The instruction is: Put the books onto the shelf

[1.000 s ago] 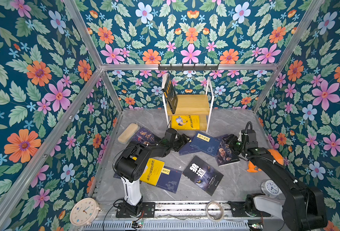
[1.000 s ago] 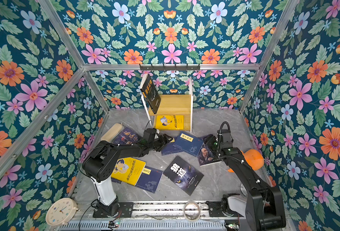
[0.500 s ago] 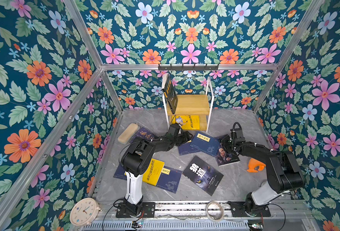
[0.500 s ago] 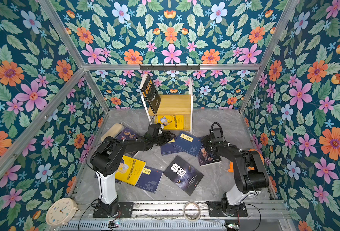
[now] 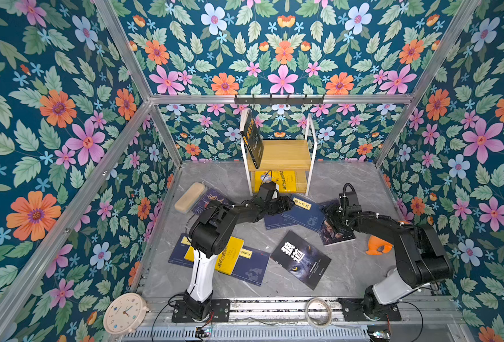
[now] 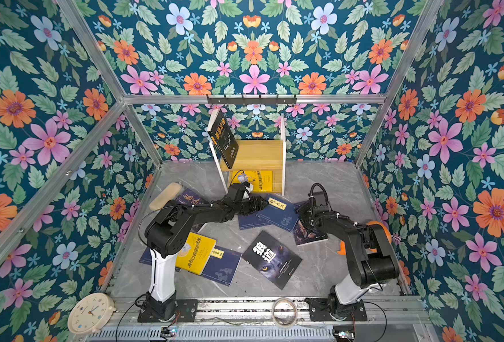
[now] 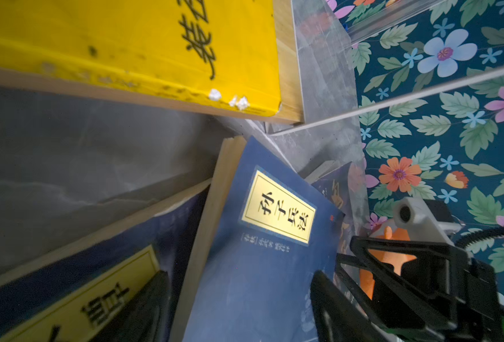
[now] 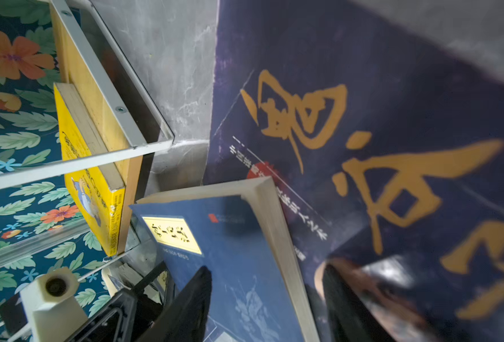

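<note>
Navy books (image 5: 301, 213): glossy, lay overlapped just before the shelf (image 5: 286, 154).
Shelf: wooden boards, white wire; yellow book (image 5: 280, 180) lay inside.
Left gripper (image 5: 288, 205): I saw it spread, grasping nothing.
Right gripper (image 5: 331, 212): spread, empty, over a purple cover (image 8: 363, 118).

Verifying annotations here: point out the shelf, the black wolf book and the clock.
shelf (image 5: 286, 154), in a top view, bare upper board
black wolf book (image 5: 301, 259), in a top view, cover centre
clock (image 5: 125, 312), in a top view, dial centre

Robot test cell in a laboratory: aluminium frame (image 5: 185, 99) carrying floral-print wall panels (image 5: 283, 44), grey marbled surface (image 5: 348, 266), two arm bases (image 5: 200, 309) bolted to a rail (image 5: 274, 305) at 6 o'clock.
</note>
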`<action>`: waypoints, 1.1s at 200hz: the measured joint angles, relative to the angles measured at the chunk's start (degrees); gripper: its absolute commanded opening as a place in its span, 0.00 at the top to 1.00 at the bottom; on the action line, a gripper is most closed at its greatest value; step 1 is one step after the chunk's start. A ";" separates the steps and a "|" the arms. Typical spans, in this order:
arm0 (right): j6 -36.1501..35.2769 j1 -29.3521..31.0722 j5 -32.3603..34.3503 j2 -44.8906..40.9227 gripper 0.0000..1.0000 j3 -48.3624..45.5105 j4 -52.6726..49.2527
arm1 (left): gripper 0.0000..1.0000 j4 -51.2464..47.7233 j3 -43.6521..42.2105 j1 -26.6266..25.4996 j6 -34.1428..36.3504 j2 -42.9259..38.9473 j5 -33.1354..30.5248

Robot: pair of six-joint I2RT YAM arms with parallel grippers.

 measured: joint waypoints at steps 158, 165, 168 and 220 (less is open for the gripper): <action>-1.51 -0.11 0.44 2.08 0.39 2.27 -0.17 | 0.66 -6.86 -3.91 -3.63 -3.67 -5.90 0.55; -1.53 -0.11 0.44 2.08 0.39 2.25 -0.17 | 0.68 -6.88 -4.00 -3.65 -3.65 -6.23 0.52; -1.53 -0.11 0.44 2.08 0.39 2.25 -0.17 | 0.68 -6.88 -4.07 -3.65 -3.65 -6.34 0.52; -1.64 -0.11 0.44 2.08 0.39 2.23 -0.13 | 0.82 -6.88 -4.15 -3.63 -3.63 -6.88 0.55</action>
